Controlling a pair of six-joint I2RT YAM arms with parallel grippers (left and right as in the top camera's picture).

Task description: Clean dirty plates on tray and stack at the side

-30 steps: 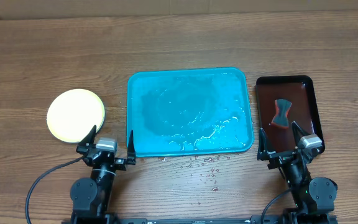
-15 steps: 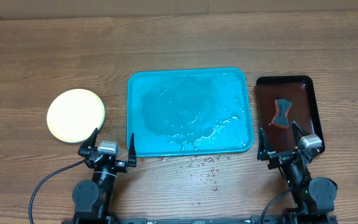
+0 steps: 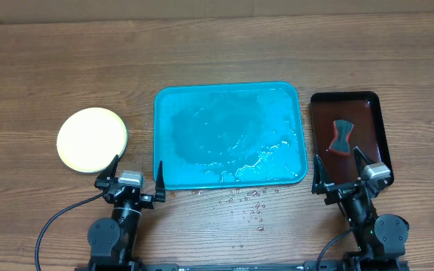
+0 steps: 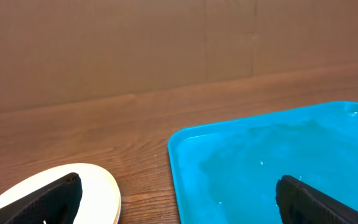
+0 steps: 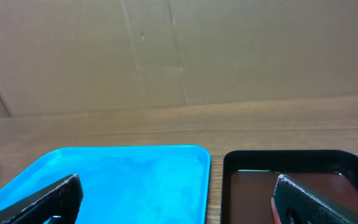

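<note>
Both left fingers (image 3: 114, 162) and right fingers (image 3: 316, 167) gape wide, empty, beside the tray (image 3: 202, 113).

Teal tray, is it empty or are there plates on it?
Empty of plates: the tray holds only water; a pale yellow plate lies outside, to its left.

We see a brown wood-grain surface (image 3: 217, 45) carrying three things in a row: a pale yellow plate (image 3: 91, 138) at the left, a large teal tray (image 3: 156, 135) in the middle, and a smaller dark tray (image 3: 377, 120) just beside it at the right. The plate sits apart from the teal tray, and small water drops (image 3: 251, 202) speckle the surface near the teal tray's front edge.
</note>
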